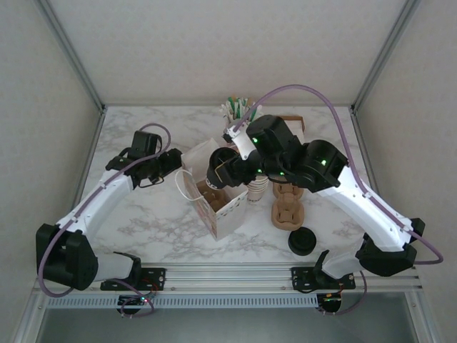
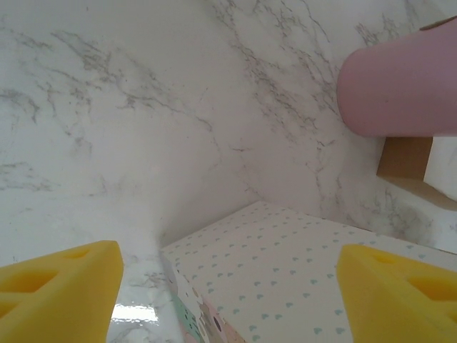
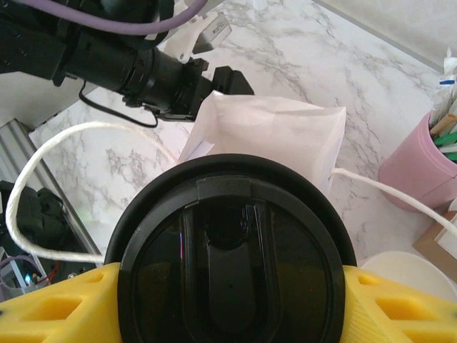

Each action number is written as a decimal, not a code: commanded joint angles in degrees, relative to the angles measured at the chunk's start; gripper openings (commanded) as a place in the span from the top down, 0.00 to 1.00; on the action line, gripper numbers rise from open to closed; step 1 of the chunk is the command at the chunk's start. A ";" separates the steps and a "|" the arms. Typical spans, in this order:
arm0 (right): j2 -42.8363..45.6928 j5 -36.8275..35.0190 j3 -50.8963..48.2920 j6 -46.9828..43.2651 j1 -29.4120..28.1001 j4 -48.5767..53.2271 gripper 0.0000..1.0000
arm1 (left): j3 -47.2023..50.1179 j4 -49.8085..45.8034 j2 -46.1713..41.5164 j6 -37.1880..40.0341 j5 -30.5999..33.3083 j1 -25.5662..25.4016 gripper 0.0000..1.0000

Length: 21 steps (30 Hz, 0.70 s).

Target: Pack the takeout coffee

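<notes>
Coffee cup point(image 3: 228, 250), black-lidded, is pinched between the yellow pads of my right claw point(image 3: 228, 307), held over the white paper bag point(image 3: 271, 136). My left claw point(image 2: 228, 293) is spread, close by the bag's dotted side, above the marble bench point(image 2: 143, 107).

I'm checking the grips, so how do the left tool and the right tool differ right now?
The left tool is open, the right tool shut. The left tool is empty; the right tool holds the takeout coffee. Both have yellow fingers.
</notes>
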<state>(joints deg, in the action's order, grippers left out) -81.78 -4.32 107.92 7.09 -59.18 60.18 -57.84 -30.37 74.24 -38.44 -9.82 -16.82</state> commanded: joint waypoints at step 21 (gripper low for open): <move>-8.78 -2.90 3.53 -1.53 -3.01 4.83 0.45 | 11.97 -3.52 -21.50 -11.60 3.80 -7.30 0.21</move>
<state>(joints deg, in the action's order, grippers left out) -89.71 -7.84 110.72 6.63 -61.45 64.62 -47.13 -31.73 56.10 -46.87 -7.81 -23.33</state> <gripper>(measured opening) 0.652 0.794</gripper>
